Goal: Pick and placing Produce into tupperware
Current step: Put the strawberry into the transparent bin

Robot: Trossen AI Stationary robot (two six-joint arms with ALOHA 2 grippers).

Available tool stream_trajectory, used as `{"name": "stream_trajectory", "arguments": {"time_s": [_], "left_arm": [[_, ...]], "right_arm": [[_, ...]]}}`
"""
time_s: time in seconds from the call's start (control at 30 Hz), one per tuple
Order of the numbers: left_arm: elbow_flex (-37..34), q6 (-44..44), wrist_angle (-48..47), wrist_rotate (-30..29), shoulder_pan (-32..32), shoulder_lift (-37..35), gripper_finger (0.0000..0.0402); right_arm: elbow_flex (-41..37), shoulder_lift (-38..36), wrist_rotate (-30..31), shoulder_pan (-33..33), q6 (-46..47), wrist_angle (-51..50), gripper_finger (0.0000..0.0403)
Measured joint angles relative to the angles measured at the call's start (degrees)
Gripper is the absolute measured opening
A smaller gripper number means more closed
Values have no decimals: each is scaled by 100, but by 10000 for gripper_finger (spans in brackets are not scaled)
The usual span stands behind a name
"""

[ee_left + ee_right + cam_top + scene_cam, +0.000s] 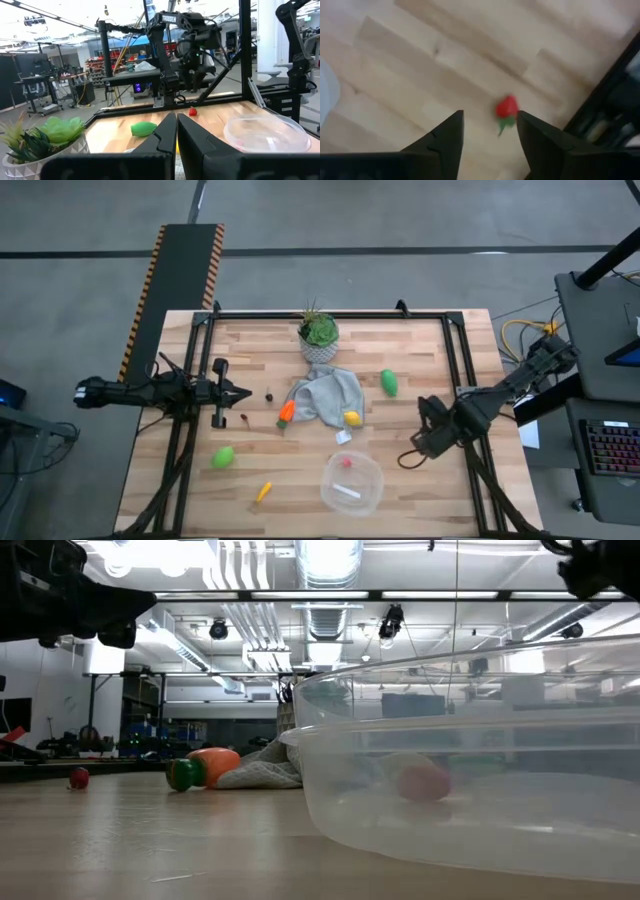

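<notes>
The clear tupperware (352, 483) sits near the table's near edge with a red berry (347, 462) inside it; the low view shows the tupperware (480, 770) close up. My right gripper (430, 430) hangs open to its right, pointing down over another red berry (506, 107) that lies on the wood just beyond the fingertips of my right gripper (490, 125). My left gripper (235, 392) is shut and level at the left side, touching nothing. Green ovals (222, 457) (389, 382), a lemon (352, 418) and carrots (286, 413) (263, 492) lie on the table.
A grey cloth (325, 395) lies mid-table, with the lemon and one carrot at its edges. A potted plant (318, 338) stands at the far edge. Tiny dark berries (268, 393) (246, 418) lie near my left gripper. A black frame (455, 360) borders the table.
</notes>
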Motion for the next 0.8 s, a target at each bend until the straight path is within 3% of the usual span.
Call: {"name": "stream_trajectory", "arguments": {"time_s": [0.1, 0.27, 0.8], "left_arm": [[0, 6, 7, -6, 1, -1, 0], [0, 140, 49, -6, 1, -3, 0], [0, 160, 153, 10, 1, 10, 0]], "right_arm": [[-394, -193, -185, 117, 308, 519, 204], [-821, -234, -239, 177, 700, 500, 224], [-1185, -66, -630, 177, 1021, 843, 228]]}}
